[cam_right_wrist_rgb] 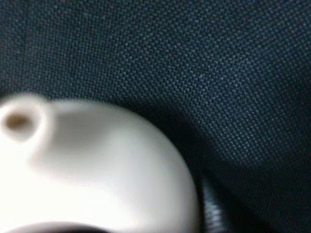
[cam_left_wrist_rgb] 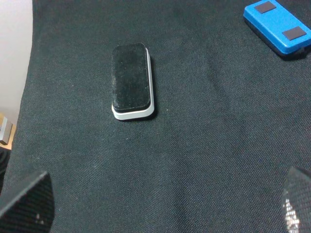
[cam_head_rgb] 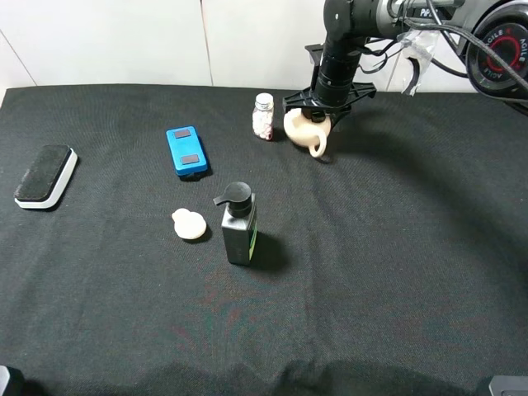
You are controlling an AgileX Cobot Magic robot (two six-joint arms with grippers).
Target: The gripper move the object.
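The cream-beige pot [cam_head_rgb: 304, 129] is at the back of the black cloth, its loop handle [cam_head_rgb: 318, 147] pointing toward the front. My right gripper [cam_head_rgb: 318, 114] comes down from above and grips the pot at its top. In the right wrist view the pot [cam_right_wrist_rgb: 107, 165] fills the lower left of the frame, blurred, with its small spout [cam_right_wrist_rgb: 17, 121] to one side and one dark finger [cam_right_wrist_rgb: 214, 208] against its wall. The pot is touching the cloth. My left gripper [cam_left_wrist_rgb: 160, 213] is open and empty, its fingertips [cam_left_wrist_rgb: 24, 201] wide apart above the cloth.
A small clear bottle of white pills [cam_head_rgb: 263, 116] stands just left of the pot. A blue box [cam_head_rgb: 186, 151] lies further left, a black-and-white eraser [cam_head_rgb: 45, 176] at the far left. A dark pump bottle [cam_head_rgb: 238, 224] and a small cream disc [cam_head_rgb: 189, 223] are mid-table.
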